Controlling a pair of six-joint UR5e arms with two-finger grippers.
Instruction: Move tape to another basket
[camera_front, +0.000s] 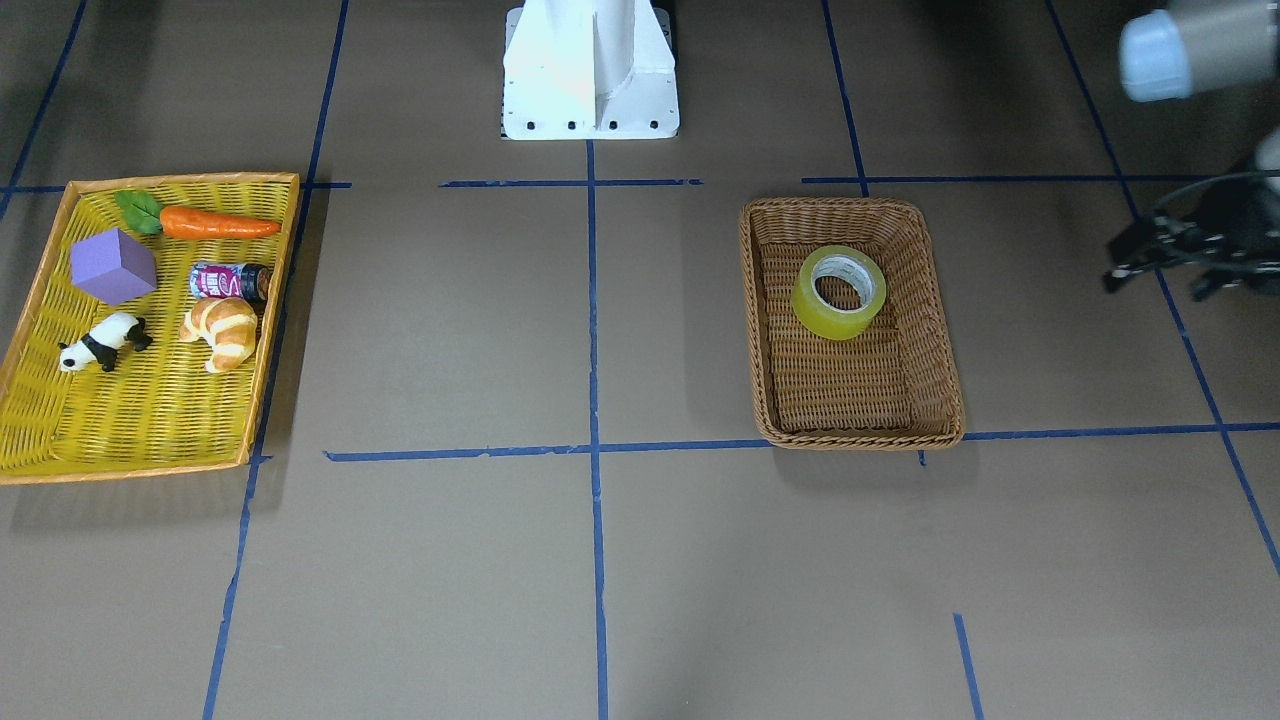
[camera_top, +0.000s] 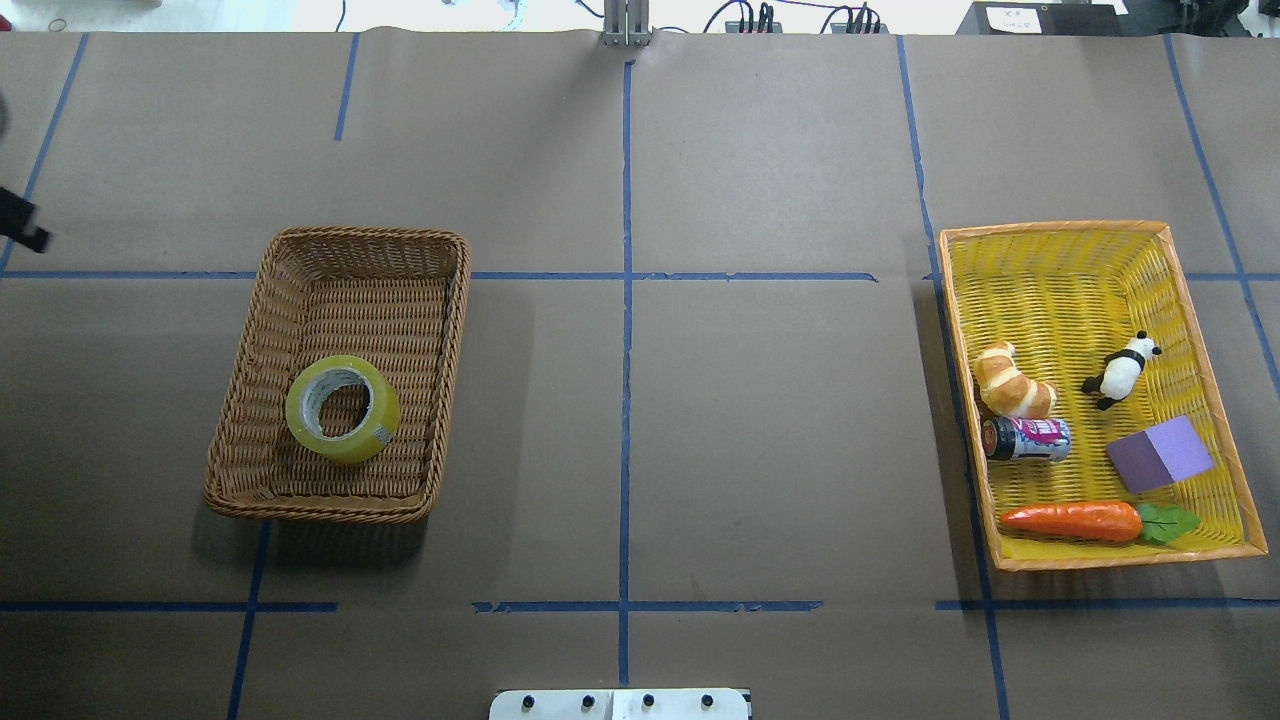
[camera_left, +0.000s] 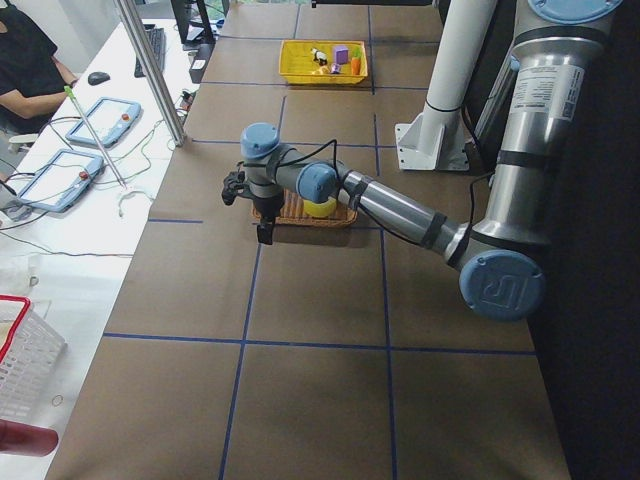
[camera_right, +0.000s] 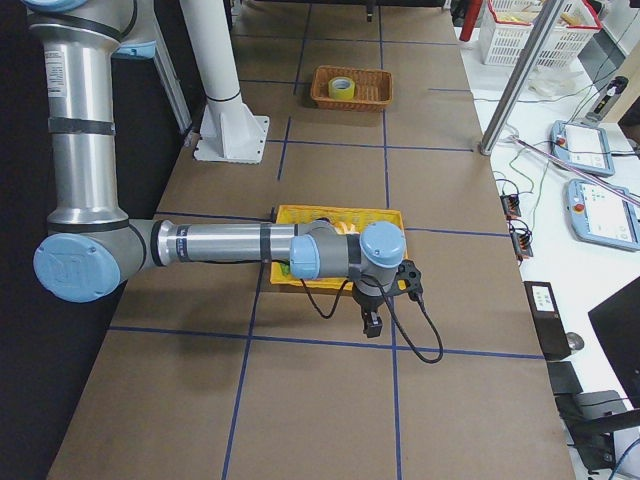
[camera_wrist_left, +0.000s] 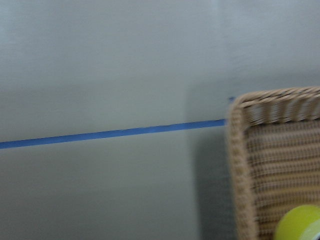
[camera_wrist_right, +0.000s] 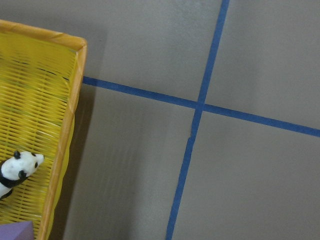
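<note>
Yellow-green packing tape roll (camera_top: 372, 428) lies in a deep brown wicker basket (camera_top: 365, 235) toward the left edge of the counter (camera_top: 750, 420). The left pincer (camera_front: 1155, 280) hangs spread alongside; the right pincer (camera_right: 392, 300) cannot be judged.

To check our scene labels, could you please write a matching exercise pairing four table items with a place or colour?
Things:
1 tape
2 carrot
3 panda
4 can

Matches:
A closest to the croissant
B in the brown wicker basket
C at the end of the yellow tray nearest the robot
D black and white

Pairs: 1-B; 2-C; 3-D; 4-A
</note>
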